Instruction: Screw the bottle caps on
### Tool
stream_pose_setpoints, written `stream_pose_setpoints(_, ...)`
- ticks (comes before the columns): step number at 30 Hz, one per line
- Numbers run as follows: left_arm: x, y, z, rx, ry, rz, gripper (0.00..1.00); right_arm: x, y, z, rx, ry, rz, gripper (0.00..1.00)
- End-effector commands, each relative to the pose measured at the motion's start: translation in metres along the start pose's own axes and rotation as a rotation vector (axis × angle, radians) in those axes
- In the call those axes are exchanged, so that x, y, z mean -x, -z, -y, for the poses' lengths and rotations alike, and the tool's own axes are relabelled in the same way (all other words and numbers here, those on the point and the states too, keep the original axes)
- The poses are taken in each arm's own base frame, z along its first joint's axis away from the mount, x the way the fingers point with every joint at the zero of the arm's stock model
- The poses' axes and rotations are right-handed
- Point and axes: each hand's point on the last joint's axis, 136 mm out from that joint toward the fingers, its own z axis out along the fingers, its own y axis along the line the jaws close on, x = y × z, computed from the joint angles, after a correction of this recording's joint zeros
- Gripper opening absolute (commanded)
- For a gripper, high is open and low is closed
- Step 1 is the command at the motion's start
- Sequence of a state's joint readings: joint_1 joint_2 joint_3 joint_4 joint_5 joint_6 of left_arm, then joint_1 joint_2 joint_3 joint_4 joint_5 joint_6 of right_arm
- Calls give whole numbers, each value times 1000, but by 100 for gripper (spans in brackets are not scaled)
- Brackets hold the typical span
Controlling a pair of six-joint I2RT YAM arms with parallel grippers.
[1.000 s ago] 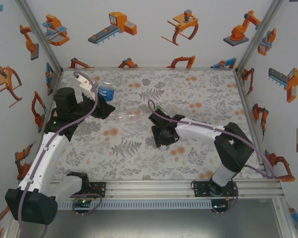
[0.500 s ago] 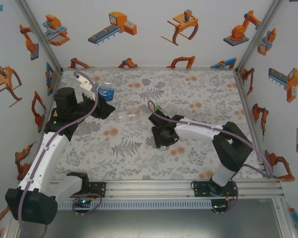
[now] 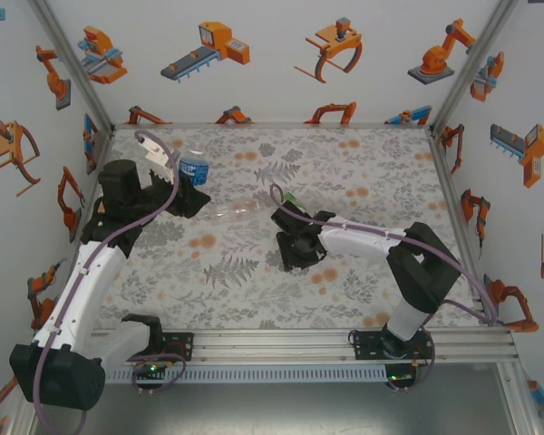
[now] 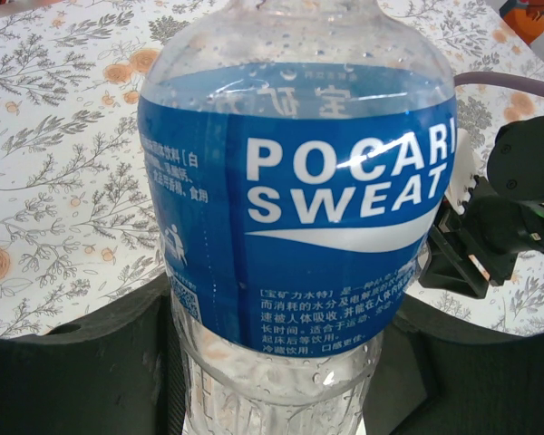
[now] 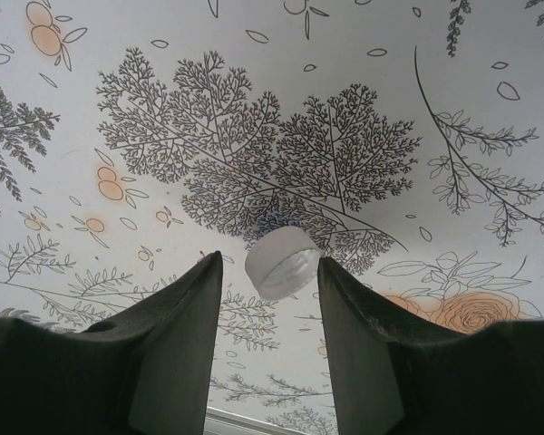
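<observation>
left claw (image 3: 189, 184): clenched on the blue-label bottle (image 3: 193, 167). We see the bottle upright at the far-left side of the desk (image 3: 363, 163).
left wrist view: we get what the top view can't show. The blue-label bottle (image 4: 290, 217) sits between the dark pads (image 4: 82, 381), with its label facing the lens and droplets inside the clear wall. The right arm (image 4: 517, 181) is beyond it, at the frame's right edge.
right claw (image 5: 270, 272): low over mid-desk, with its fingers apart and a white cap (image 5: 281, 261) between the tips.
right claw grip: the cap looks to be against the right finger (image 5: 363, 344). A sliver of desk print shows between the cap and the left finger, so we cannot tell whether it's pinched or just bracketed.
top view vs right wrist: from above, the claw's black body covers that spot and we can't pick out the cap there. The wrist camera gives us the cap clearly, tilted and with its ribbed side visible.
plain bottle (image 3: 236, 211): lies on its side on the desk between the two claws, apart from both. The top view gives us this one.
</observation>
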State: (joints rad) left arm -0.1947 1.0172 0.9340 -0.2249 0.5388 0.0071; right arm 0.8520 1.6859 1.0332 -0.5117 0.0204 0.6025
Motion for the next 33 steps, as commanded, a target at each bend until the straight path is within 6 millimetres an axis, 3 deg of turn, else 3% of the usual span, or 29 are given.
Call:
stream_pose_setpoints(1,1,1,0,-5,7,3,3,4,13,2,-6,-12,31,45)
stream_pose_setpoints(9,1,0,-1,-5,8,1,3,7,18,0,-1,-10,39,45)
stream_pose_setpoints(33,0,-1,-1,-8,12,-3,3,-1,-4,0,-5,-7,-12,43)
